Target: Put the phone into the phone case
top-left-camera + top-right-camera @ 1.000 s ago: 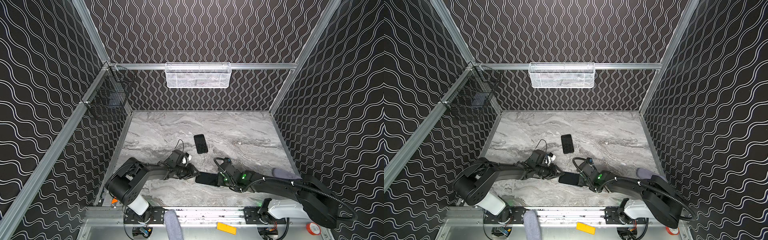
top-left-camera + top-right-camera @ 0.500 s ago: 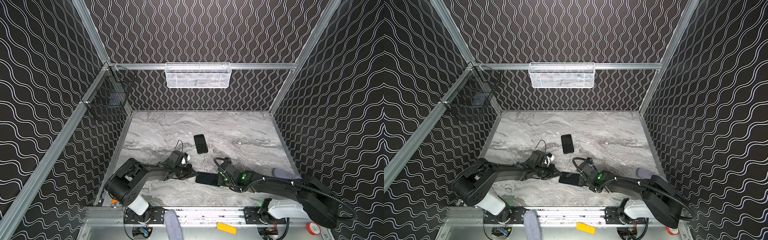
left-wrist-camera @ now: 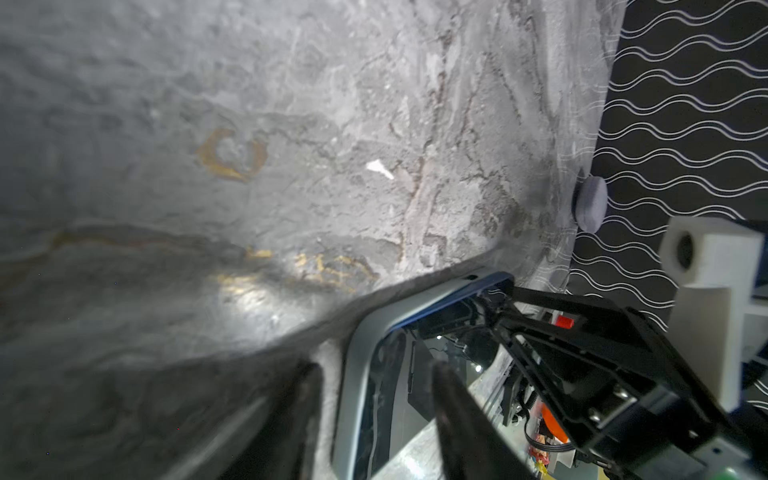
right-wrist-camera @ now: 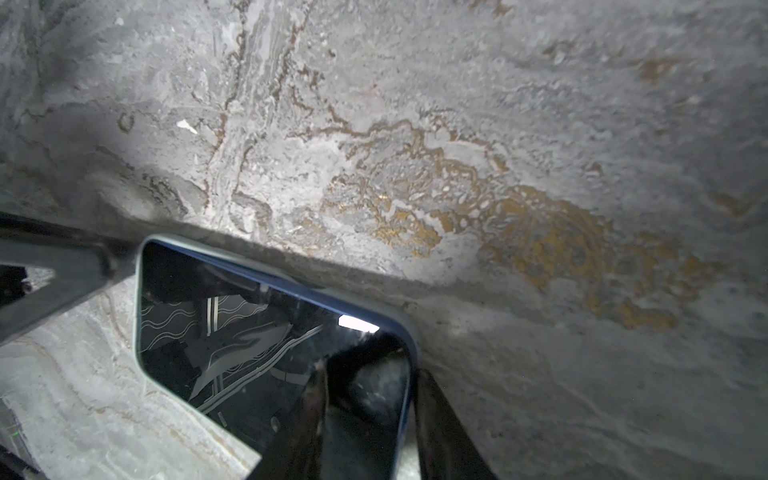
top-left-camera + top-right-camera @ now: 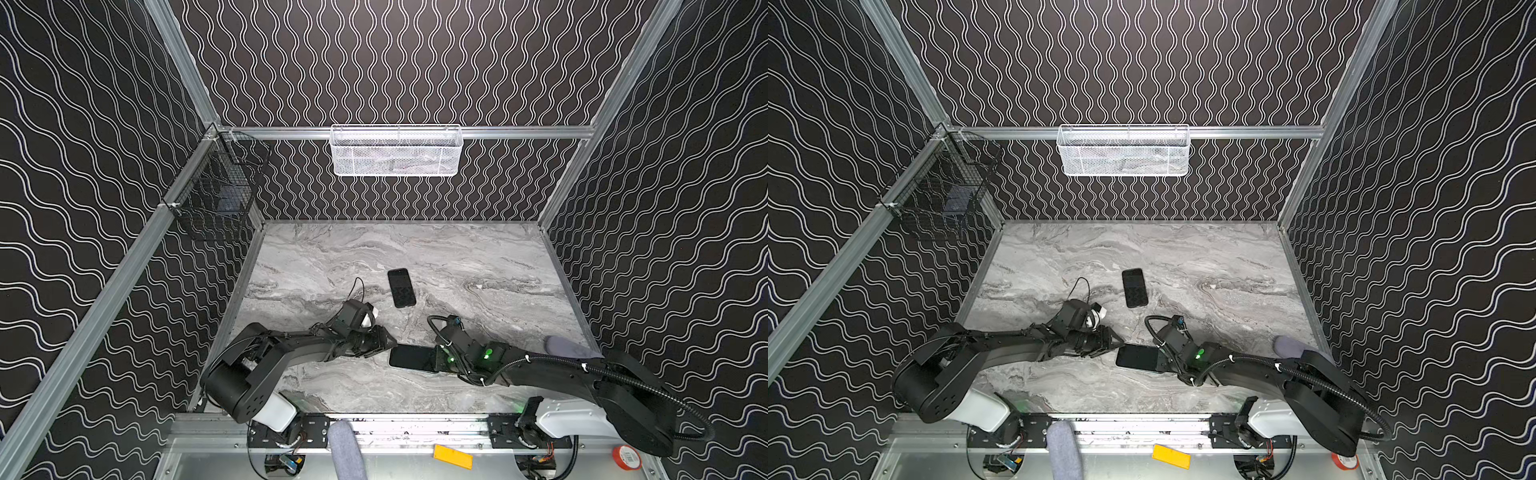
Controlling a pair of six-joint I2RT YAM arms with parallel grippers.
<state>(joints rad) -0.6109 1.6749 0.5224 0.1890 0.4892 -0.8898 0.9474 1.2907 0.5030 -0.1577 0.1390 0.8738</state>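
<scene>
Glossy black phone [image 4: 249, 340] in pale grey rubber case [image 3: 351, 374] | counter [image 5: 457, 257], 6 o'clock | right claw [image 4: 370, 374] clamped one end, steadying | left claw [image 3: 376, 368] gaped astride opposite end, probably seating edges

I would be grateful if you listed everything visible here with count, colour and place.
phone: one, black with blue edge, table front, in the case
case: one, pale grey, around the phone
flat slab: one, black, phone-shaped, mid-table
table: one, grey marble
mesh basket: one, white, back rail
wire basket: one, black, left wall
grey pads: two, front frame, right edge
tag: one, yellow, front frame
tape roll: one, red, front right corner
left gripper: one, black, open at the phone's end
right gripper: one, black, shut on the phone
</scene>
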